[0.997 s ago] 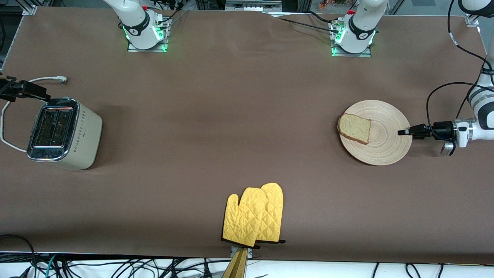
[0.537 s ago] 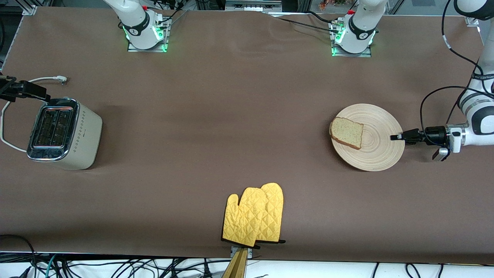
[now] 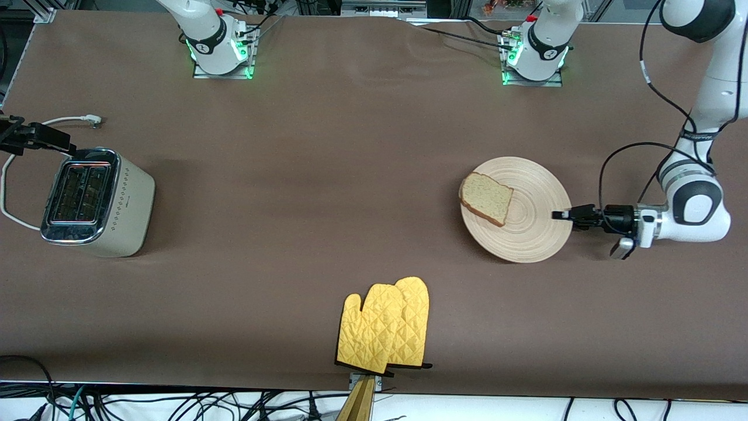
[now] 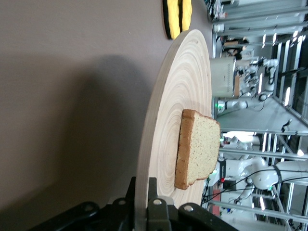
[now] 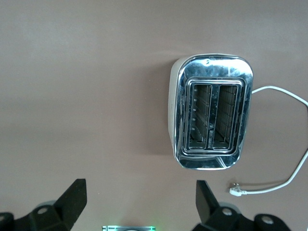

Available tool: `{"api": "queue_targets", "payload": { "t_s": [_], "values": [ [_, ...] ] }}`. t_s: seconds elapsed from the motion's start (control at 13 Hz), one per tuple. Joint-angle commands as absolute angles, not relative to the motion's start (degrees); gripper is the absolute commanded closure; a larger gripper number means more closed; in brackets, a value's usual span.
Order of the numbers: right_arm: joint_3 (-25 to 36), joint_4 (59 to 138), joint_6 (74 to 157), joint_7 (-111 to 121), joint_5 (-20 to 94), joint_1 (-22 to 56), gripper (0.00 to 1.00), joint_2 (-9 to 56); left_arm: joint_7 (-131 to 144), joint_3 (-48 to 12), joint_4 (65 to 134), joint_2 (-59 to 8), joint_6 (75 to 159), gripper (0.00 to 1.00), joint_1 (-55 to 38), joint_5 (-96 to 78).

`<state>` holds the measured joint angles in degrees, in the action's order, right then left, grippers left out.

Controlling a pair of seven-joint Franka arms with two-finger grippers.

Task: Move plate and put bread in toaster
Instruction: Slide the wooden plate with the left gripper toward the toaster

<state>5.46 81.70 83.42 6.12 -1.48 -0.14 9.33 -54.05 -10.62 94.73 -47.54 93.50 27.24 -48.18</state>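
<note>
While the left gripper (image 3: 562, 214) is clamped on the plate (image 3: 529, 225) rim at its 3 o'clock, bread (image 3: 487, 199) lies on it; the toaster (image 3: 96, 202) is empty, well apart. The right gripper (image 5: 140, 204) hangs released over it.

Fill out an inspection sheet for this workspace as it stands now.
Surface: brown table, flat.
Job's things: bread lies on plate; toaster at the right arm's end, both slots unfilled.
Clutter: yellow oven mitts, nearest the front camera.
Grippers: left gripper shut on plate rim; right gripper open above toaster.
Cables: white cord beside toaster; black cable on left arm.
Surroundings: cables below the table edge.
</note>
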Motion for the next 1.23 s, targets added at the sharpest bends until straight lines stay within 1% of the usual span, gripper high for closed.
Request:
{"api": "queue_targets", "payload": {
  "t_s": [0.0, 0.15, 0.31, 0.46, 0.61, 0.84, 1.15],
  "values": [
    [5.01, 81.04, 83.76, 4.75, -0.62, -0.18, 0.0, 9.58, -50.13, -6.25, 96.93, -42.73, 91.67, 1.0, 19.11, -54.04],
    [5.01, 81.04, 84.29, 4.66, 0.0, -0.18, 0.0, 9.49, -45.02, -5.19, 97.29, -41.93, 92.28, 1.0, 12.78, -59.12],
    [5.1, 81.04, 84.46, 4.75, 0.61, -0.26, 0.0, 9.49, -43.25, -1.33, 97.82, -42.01, 95.17, 1.0, 3.91, -64.75],
    [5.01, 81.04, 85.08, 4.75, 0.62, -0.18, 0.0, 9.49, -43.07, -1.05, 101.41, -41.31, 103.49, 1.0, -3.3, -72.21],
    [5.1, 81.04, 85.34, 4.75, 0.79, -0.35, 0.0, 9.49, -41.93, -1.05, 103.27, -40.78, 109.75, 1.0, -9.99, -79.16],
    [5.1, 81.04, 85.34, 4.92, 0.0, -0.26, 0.0, 9.84, -40.26, -1.05, 103.01, -41.04, 116.96, 1.0, -17.2, -86.98],
    [5.01, 81.04, 86.13, 5.01, 0.09, -0.26, 0.0, 10.46, -40.34, -1.05, 102.39, -42.36, 124.09, 1.0, -25.38, -95.95]
  ]
}}
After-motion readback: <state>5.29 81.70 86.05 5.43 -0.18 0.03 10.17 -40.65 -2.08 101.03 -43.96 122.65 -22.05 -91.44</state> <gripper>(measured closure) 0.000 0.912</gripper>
